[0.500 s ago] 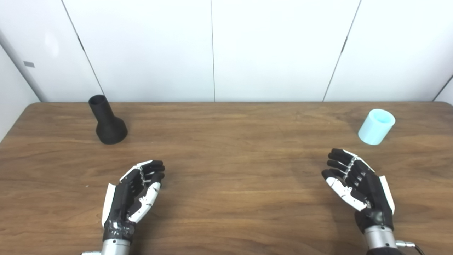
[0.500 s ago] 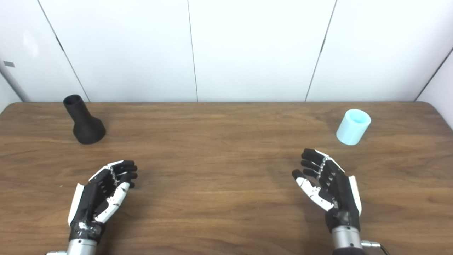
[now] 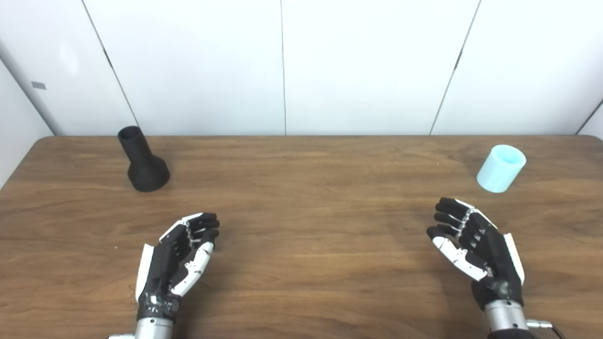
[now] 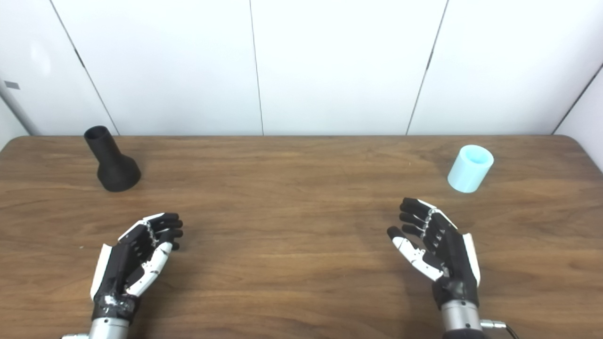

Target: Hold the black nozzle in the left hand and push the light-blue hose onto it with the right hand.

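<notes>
Barely anything moved since prev. frame; right hand point(image 3: 473, 249) shifted slightly. Both hands half-curled, empty; left hand point(image 3: 176, 259) well short of nozzle point(image 3: 142, 160) at far left, hose point(image 3: 501, 168) far right. Reach step pending; nozzle to be grasped next.

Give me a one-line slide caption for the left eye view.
Both half-curled hands, left and right, wait over the table; black nozzle and light-blue hose stand untouched.
</notes>
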`<state>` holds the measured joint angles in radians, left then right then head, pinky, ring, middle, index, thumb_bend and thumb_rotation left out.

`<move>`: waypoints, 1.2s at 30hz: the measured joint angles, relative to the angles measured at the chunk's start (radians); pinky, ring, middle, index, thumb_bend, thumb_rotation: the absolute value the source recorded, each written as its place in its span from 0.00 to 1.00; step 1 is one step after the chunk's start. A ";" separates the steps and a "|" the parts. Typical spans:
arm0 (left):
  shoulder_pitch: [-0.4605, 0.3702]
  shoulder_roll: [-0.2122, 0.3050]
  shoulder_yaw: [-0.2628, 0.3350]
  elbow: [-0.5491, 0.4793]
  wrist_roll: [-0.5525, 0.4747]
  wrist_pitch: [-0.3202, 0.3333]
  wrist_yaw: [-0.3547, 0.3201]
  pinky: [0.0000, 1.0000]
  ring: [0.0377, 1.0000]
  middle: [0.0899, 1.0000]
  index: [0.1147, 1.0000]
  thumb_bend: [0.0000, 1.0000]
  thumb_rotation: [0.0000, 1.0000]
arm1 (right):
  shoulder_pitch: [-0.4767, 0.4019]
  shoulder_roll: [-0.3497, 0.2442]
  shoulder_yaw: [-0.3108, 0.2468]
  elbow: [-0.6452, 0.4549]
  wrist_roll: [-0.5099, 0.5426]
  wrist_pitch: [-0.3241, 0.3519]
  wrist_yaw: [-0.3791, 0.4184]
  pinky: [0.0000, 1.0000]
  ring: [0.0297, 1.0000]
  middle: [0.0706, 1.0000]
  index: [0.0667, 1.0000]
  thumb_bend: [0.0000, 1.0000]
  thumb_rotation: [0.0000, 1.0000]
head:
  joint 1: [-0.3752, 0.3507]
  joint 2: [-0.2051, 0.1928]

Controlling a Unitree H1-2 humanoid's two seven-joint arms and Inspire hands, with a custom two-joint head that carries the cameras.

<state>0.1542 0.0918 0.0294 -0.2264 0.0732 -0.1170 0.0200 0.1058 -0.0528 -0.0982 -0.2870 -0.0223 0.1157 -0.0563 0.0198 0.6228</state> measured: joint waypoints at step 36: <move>-0.011 -0.070 -0.024 -0.084 0.142 0.140 0.104 0.71 0.79 0.79 0.78 0.76 0.29 | -0.001 -0.048 -0.054 -0.060 0.096 0.074 0.029 0.68 0.76 0.75 0.70 0.20 0.00 | 0.333 -0.040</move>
<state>0.1436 0.0222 0.0054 -0.3106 0.2149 0.0230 0.1241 0.1045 -0.1008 -0.1521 -0.3468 0.0734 0.1902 -0.0274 0.3528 0.5829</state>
